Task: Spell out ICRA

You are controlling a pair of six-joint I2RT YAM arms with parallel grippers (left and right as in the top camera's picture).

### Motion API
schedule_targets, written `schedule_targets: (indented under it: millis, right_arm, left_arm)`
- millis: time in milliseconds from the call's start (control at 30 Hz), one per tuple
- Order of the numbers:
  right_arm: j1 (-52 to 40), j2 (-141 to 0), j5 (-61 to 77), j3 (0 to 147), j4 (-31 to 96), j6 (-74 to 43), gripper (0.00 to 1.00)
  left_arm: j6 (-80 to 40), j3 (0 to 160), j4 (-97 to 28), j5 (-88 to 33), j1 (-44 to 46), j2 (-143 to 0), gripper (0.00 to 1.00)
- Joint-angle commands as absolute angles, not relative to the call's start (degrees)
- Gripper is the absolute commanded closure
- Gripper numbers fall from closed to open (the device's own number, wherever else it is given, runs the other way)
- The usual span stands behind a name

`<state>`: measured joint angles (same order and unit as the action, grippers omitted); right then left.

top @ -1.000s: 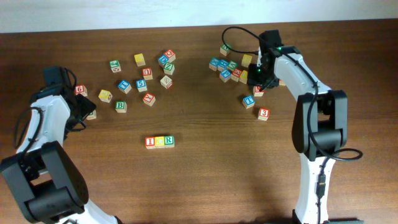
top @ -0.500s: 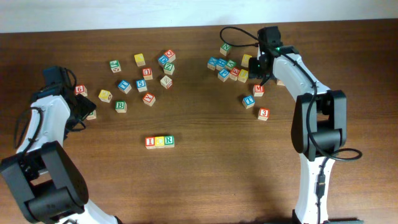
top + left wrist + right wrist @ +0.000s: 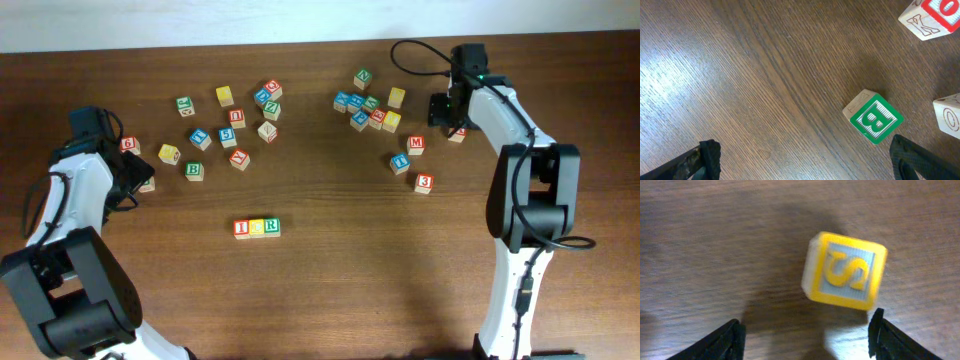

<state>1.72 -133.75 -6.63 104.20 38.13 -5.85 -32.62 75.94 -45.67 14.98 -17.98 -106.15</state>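
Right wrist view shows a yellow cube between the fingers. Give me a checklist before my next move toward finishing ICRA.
1. Row of I cube, C cube and R cube lined up, touching: ok.
2. The table right of the R cube is free for the last letter: ok.
3. The right gripper is open and empty: ok, fingers apart from the cube.
4. Cube ahead of it is the needed letter: not ok, it is a yellow S cube.
5. Whereabouts of the fourth letter: cannot tell, overhead letters too small.
6. The left gripper is open, away from the row: ok, B cube ahead, untouched.
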Motion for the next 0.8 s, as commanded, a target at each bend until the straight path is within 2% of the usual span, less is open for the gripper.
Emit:
schedule_targets:
  millis: [0, 67, 133, 200, 267, 300, 567, 667, 767]
  right_arm:
    - [2.92, -134.41, -7.22, 104.9, 40.36, -6.02, 0.26]
    - [3.03, -134.41, -4.62, 104.9, 42.74, -6.02, 0.24]
    - [3.01, -134.41, -0.91, 104.9, 47.09, -6.02, 0.16]
    - [2.98, -134.41, -0.16, 104.9, 49.91, -6.59, 0.12]
    - [2.98, -134.41, -0.19, 104.9, 51.79, -7.46, 0.1]
    - [2.98, -134.41, -0.19, 104.9, 52.14, -7.55, 0.0]
    - [2.87, -134.41, -0.21, 104.9, 48.31, -7.55, 0.01]
    - [2.87, -134.41, -0.19, 104.9, 49.19, -7.55, 0.15]
    - [2.87, -134.41, -0.23, 104.9, 49.91, -7.53, 0.16]
  left_arm:
    - [-32.77, 75.72, -45.71, 15.2, -18.06, -104.88, 0.01]
    - [-32.77, 75.72, -45.71, 15.2, -18.06, -104.88, 0.01]
    - [-32.77, 75.72, -45.71, 15.2, -18.06, -104.88, 0.01]
    - [-32.77, 75.72, -45.71, 15.2, -18.06, -104.88, 0.01]
    - [-32.77, 75.72, -45.71, 15.2, -18.06, -104.88, 0.01]
    - [-32.77, 75.72, -45.71, 15.2, -18.06, -104.88, 0.01]
    - [-32.77, 75.72, -45.71, 15.2, -18.06, -104.88, 0.01]
    - [-32.77, 75.72, -45.71, 15.2, -18.06, -104.88, 0.01]
    - [-32.77, 75.72, -45.71, 15.2, -18.06, -104.88, 0.01]
